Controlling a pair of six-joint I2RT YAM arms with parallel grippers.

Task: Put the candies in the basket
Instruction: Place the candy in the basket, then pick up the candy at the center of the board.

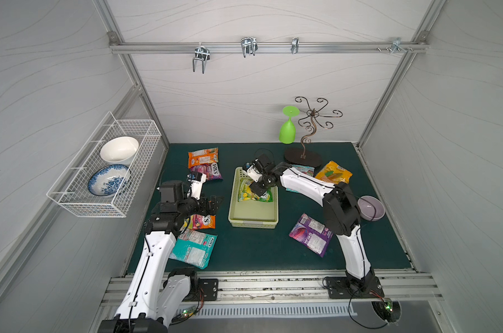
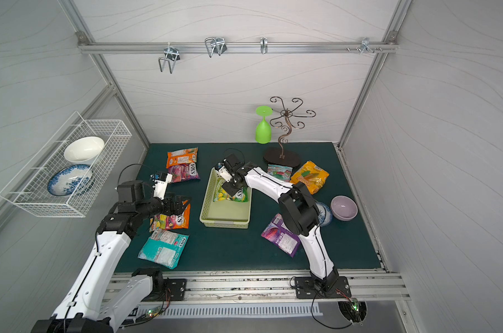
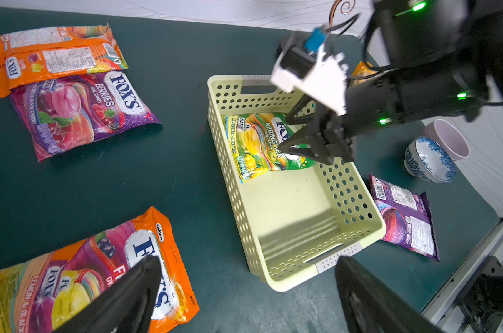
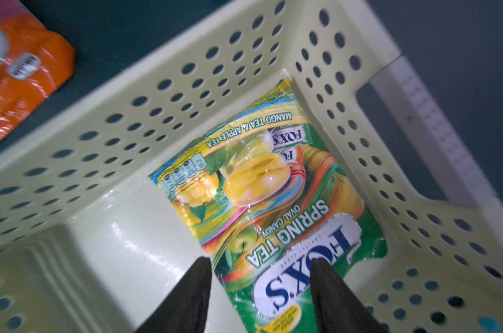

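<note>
One green-yellow pkt [image 1: 250, 197] in basket [image 1: 253, 224], long axis crosswise, logo rightward

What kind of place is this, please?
Probably a robot test booth: an aluminium frame holds white wall panels, and the left arm and right arm are bolted to a front rail.

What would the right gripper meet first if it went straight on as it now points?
Probably the green-yellow glossy candy packet lying in the pale yellow-green perforated plastic basket, close ahead of the right gripper.
</note>
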